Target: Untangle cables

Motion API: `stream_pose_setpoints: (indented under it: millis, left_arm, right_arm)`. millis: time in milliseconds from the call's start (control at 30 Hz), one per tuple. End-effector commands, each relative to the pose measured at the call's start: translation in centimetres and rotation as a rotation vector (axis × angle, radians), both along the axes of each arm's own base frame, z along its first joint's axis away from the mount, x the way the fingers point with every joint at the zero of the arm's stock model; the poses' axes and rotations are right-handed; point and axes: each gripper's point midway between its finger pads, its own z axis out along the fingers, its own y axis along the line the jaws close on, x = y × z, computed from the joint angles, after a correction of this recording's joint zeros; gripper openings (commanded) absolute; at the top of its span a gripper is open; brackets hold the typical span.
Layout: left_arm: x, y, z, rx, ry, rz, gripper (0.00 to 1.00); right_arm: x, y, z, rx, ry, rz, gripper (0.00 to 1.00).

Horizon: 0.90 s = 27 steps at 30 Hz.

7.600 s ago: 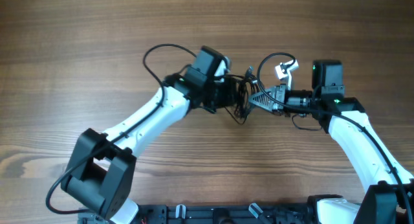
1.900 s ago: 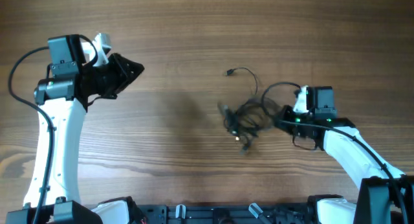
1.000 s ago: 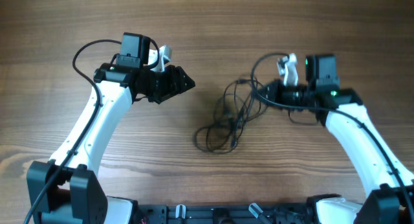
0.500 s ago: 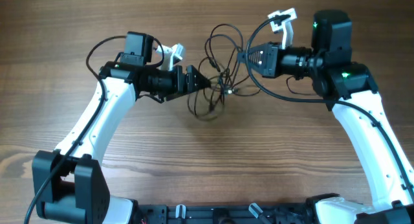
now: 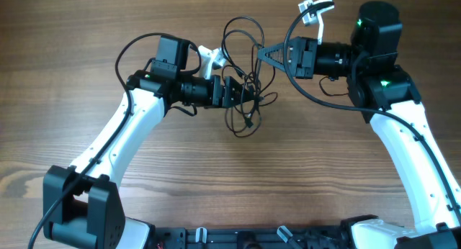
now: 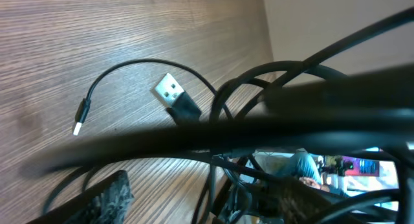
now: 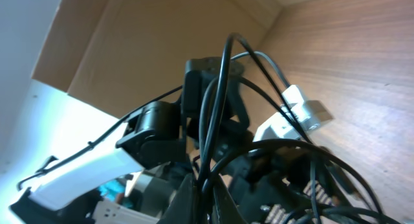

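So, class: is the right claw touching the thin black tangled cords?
Touching. The right wrist view shows the thin black cords converging into the right claw, pinched there.

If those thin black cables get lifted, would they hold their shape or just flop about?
Probably floppy: the cables trail in loose, uneven loops from where the right gripper pinches them. Likely light, since the strands are very thin. The USB plug may snag on other loops when pulled.
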Motion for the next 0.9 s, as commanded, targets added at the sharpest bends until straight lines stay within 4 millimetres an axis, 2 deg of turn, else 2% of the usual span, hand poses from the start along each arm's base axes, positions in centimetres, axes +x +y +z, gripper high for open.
stream_pose_setpoints:
  millis: [0,167,200,267,300,400,500,533,600,633,667,733,767,867]
  left_arm:
    - [1.0,0.6,-1.2,0.082,-0.038,0.035,0.54]
    - [1.2,1.2,-2.1,0.139,-0.025,0.065,0.23]
    - [0.8,1.4,-2.3,0.147,-0.004,0.064,0.16]
    - [0.5,2.1,-3.3,0.204,0.027,0.084,0.08]
    - [0.4,2.7,-3.8,0.243,0.036,0.100,0.05]
    - [0.4,4.8,-5.6,0.377,0.061,0.159,0.04]
    - [0.8,7.6,-6.8,0.488,0.083,0.228,0.04]
    - [1.0,8.5,-7.1,0.513,0.089,0.249,0.04]
    - [1.3,10.3,-7.4,0.545,0.112,0.295,0.04]
    - [1.4,11.4,-7.5,0.550,0.131,0.321,0.04]
    - [1.5,12.4,-7.6,0.553,0.150,0.347,0.04]
    - [1.7,14.1,-7.7,0.554,0.183,0.391,0.04]
    - [1.7,14.9,-7.7,0.549,0.200,0.413,0.04]
    - [1.9,15.6,-7.4,0.504,0.221,0.432,0.04]
  right_arm:
    - [-1.5,0.4,2.2,0.053,-0.006,0.085,0.05]
    - [-1.5,0.5,4.0,0.092,-0.065,0.105,0.04]
    - [-1.2,0.5,4.4,0.098,-0.080,0.090,0.05]
    - [-0.3,0.2,4.4,0.092,-0.088,0.038,0.05]
    - [0.2,0.0,4.3,0.089,-0.088,0.012,0.04]
    - [1.0,-0.4,4.1,0.081,-0.084,-0.032,0.05]
    - [2.3,-1.2,2.8,0.047,-0.029,-0.118,0.05]
    - [2.8,-1.6,1.9,0.020,-0.016,-0.156,0.04]
    - [4.3,-3.2,-1.4,-0.091,0.050,-0.288,0.04]
    - [5.1,-4.6,-3.7,-0.181,0.096,-0.377,0.04]
    - [5.7,-7.0,-6.9,-0.323,0.158,-0.503,0.04]
    - [5.5,-10.4,-10.5,-0.509,0.238,-0.650,0.05]
    - [4.9,-13.0,-12.6,-0.661,0.273,-0.736,0.04]
    - [3.5,-15.8,-14.6,-0.847,0.297,-0.782,0.06]
